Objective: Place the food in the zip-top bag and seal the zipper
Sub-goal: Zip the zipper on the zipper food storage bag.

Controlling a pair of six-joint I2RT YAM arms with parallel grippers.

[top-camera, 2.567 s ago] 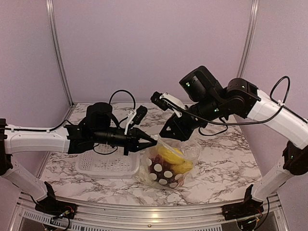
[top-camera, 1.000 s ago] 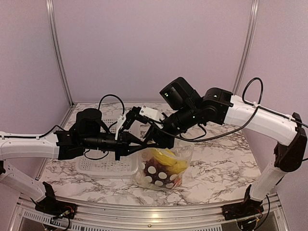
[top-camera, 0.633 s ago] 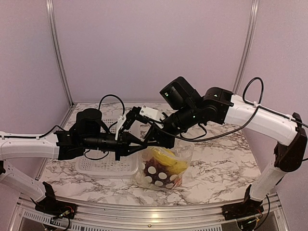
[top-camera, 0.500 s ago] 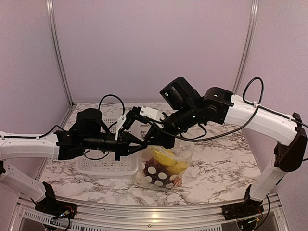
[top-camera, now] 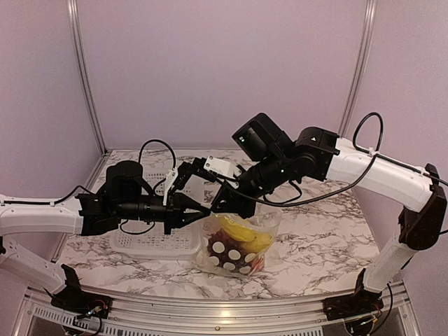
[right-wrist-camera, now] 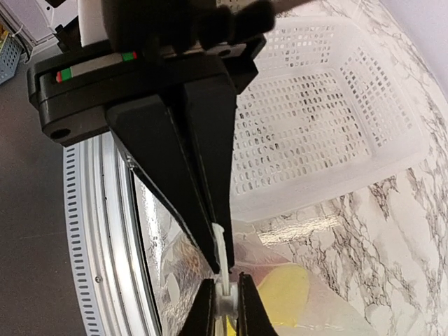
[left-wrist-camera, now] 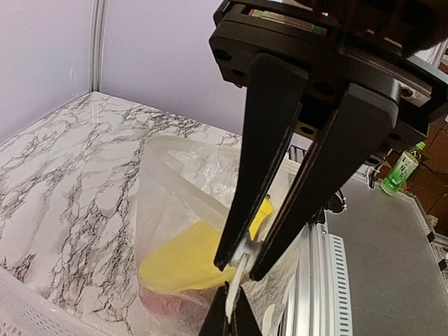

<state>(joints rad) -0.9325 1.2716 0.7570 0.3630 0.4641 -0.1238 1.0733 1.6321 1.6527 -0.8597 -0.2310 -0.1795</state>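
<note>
The zip-top bag (top-camera: 271, 222) stands on the table with the food inside: yellow banana-like pieces (top-camera: 241, 229), dark purple grapes (top-camera: 218, 246) and a bit of red (top-camera: 256, 264). My left gripper (top-camera: 207, 209) and right gripper (top-camera: 217, 207) meet tip to tip at the left end of the bag's mouth. In the left wrist view my left gripper (left-wrist-camera: 232, 290) is shut on the white zipper strip (left-wrist-camera: 236, 274), with the right fingers (left-wrist-camera: 260, 161) pinching it just above. In the right wrist view my right gripper (right-wrist-camera: 225, 281) is shut on the zipper (right-wrist-camera: 220, 245).
The white perforated basket (top-camera: 150, 241) sits left of the bag under my left arm, and shows in the right wrist view (right-wrist-camera: 315, 119). The metal table rail (top-camera: 210, 308) runs along the front edge. Purple walls enclose the back and sides.
Since 2.6 s ago my right gripper slid left along the bag's mouth to meet the left gripper. In the last half second my left arm drew back slightly leftward; the right arm held still.
</note>
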